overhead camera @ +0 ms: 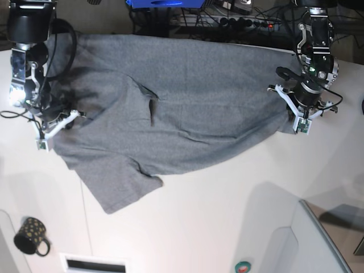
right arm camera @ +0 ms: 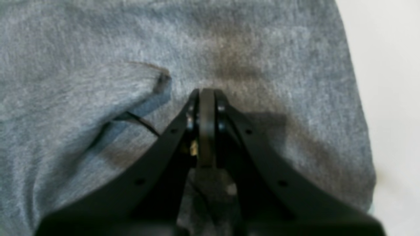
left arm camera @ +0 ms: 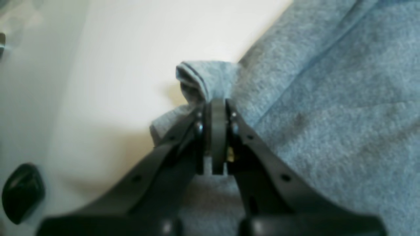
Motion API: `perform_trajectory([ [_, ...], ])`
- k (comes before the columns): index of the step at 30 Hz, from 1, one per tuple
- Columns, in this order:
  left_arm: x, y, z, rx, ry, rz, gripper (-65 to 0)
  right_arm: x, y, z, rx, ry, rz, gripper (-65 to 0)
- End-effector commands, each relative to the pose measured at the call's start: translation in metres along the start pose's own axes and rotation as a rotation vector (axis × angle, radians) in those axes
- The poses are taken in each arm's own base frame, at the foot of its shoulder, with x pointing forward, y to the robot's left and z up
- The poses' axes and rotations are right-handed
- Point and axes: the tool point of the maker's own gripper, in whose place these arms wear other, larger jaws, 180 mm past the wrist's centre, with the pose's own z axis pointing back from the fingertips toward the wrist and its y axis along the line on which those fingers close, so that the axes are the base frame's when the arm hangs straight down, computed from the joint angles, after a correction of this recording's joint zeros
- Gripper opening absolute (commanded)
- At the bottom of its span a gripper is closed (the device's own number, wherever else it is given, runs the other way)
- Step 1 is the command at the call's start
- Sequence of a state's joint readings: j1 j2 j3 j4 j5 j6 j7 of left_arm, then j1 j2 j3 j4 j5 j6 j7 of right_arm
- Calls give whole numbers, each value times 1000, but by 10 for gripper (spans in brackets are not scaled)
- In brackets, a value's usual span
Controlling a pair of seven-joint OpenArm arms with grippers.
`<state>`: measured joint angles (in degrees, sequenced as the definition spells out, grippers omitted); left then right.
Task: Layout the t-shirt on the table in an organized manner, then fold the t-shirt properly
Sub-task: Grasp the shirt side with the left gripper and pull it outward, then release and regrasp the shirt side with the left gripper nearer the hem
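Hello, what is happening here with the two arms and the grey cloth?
A two-armed robot is laying out a grey t-shirt on the white table. The left gripper is shut on a bunched edge of the t-shirt at one side. The right gripper is shut and sits low over the cloth at the other side. The t-shirt lies spread between them, wrinkled and not yet folded. A dark mug stands apart near the table's front corner.

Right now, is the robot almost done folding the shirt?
Not yet. The t-shirt is spread across the table but still wrinkled, one sleeve skewed. The left gripper pinches a bunched edge; the right gripper is shut against the cloth. Smoothing and every fold remain.
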<state>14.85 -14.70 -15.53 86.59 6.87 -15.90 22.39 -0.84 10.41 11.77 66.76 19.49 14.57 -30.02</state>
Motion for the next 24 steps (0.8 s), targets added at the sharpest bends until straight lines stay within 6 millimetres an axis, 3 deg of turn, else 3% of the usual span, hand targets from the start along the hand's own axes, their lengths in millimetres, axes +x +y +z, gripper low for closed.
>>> perform_trajectory([
  [1,12,8,4,20,-40,-13,-583,19,-2,3,2,-51,7,-648],
  [6,9,7,7,17,-39,-17,-431,19,-2,3,2,-51,7,-648],
  [15,14,9,6,21,-54,-7,-272,19,-2,3,2,-51,7,-648],
  [17,26,12,6,30,-78,-1,-232,19,-2,3,2,-51,7,-648],
  [24,51,19,11,50,-140,-8,-207,19,-3,4,1,-51,8,-648],
])
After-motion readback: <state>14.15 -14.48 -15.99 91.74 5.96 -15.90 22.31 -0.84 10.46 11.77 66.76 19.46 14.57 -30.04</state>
